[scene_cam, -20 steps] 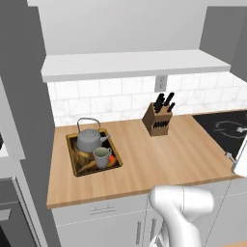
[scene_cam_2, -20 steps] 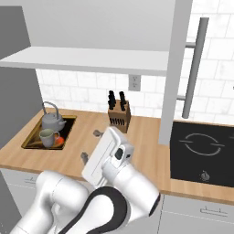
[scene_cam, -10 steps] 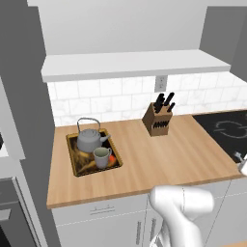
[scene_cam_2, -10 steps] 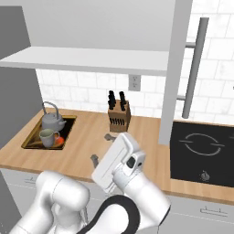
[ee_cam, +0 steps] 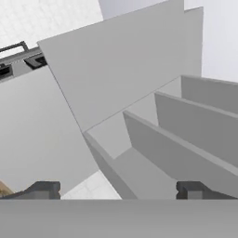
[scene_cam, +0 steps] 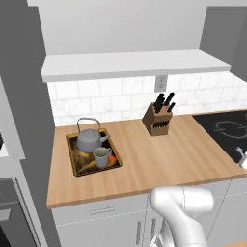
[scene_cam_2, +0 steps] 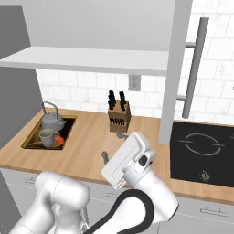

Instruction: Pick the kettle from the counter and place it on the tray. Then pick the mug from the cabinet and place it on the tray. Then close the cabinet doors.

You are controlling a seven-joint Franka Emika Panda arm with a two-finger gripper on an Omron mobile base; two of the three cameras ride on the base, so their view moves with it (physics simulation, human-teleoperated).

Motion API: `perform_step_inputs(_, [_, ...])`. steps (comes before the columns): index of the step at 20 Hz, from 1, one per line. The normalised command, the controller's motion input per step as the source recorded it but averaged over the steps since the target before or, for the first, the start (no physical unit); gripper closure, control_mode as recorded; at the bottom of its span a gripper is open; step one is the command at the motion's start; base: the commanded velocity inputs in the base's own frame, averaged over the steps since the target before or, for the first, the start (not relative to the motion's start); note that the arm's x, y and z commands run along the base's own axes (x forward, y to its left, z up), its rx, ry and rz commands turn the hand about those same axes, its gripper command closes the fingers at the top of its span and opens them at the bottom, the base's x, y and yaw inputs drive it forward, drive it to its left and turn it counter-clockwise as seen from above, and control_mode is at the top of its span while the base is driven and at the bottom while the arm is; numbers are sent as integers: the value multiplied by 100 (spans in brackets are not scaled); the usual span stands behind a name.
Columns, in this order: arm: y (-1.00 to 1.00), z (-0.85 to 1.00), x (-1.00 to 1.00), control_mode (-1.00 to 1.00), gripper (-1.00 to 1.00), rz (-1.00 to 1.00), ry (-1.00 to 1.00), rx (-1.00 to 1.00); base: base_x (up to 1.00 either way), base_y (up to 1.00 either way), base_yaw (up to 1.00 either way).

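Now the kettle (scene_cam: 89, 140) and mug (scene_cam: 102, 157) stand upright on the tray (scene_cam: 76, 164), kettle spout toward three o'clock, while the gripper (ee_cam: 118, 190) gapes wide, empty.

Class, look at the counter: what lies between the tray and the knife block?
Nothing: in the left base view, the stretch of wooden counter between the tray and the knife block is bare.
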Motion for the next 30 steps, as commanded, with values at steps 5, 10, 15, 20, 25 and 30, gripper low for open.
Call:
perform_step_inputs(5, [-36, 0, 7, -100, -100, 1, -10, 10, 0, 0, 0])
perform_step_inputs(10, [-38, 1, 4, -100, -100, 6, -17, 9, 0, 0, 0])
perform_step_inputs(15, [-42, 9, 2, -100, -100, 8, -11, 10, 0, 0, 0])
perform_step_inputs(20, [-48, 11, 0, -100, -100, 3, -3, 8, 0, 0, 0])
perform_step_inputs(25, [-33, -2, 11, -100, -100, 1, 0, 5, 0, 0, 0])
perform_step_inputs(30, [-31, -2, 12, -100, -100, 2, -1, 3, 0, 0, 0])
